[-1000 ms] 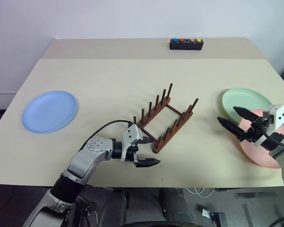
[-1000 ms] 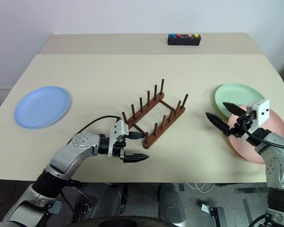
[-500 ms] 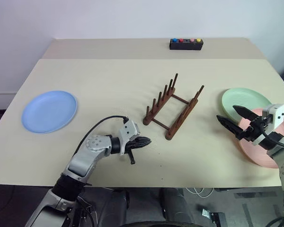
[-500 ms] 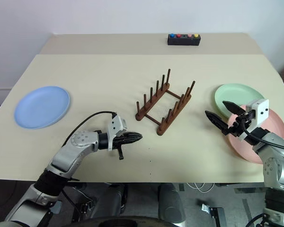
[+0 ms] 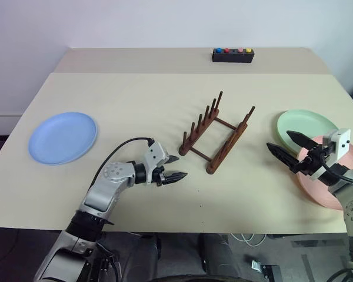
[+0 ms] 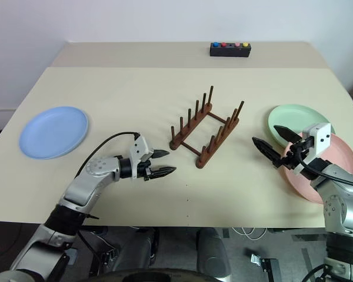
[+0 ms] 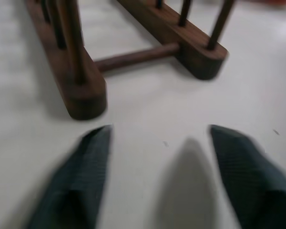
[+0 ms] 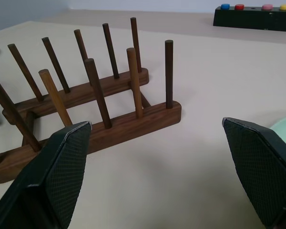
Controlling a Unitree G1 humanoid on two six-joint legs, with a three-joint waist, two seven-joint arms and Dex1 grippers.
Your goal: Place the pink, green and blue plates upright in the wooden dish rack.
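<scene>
Left hand point(image 5: 173, 167) with dark tapered fingers spread, near peg-lined brown wooden rack point(image 5: 216, 132).

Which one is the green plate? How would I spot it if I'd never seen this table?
Start at the beige table and find the dark wooden dish rack near its middle. Look to the rack's right, towards the table's edge: two plates lie flat and overlap there. The green plate is the pale mint one farther back, partly tucked under the pink plate.
</scene>
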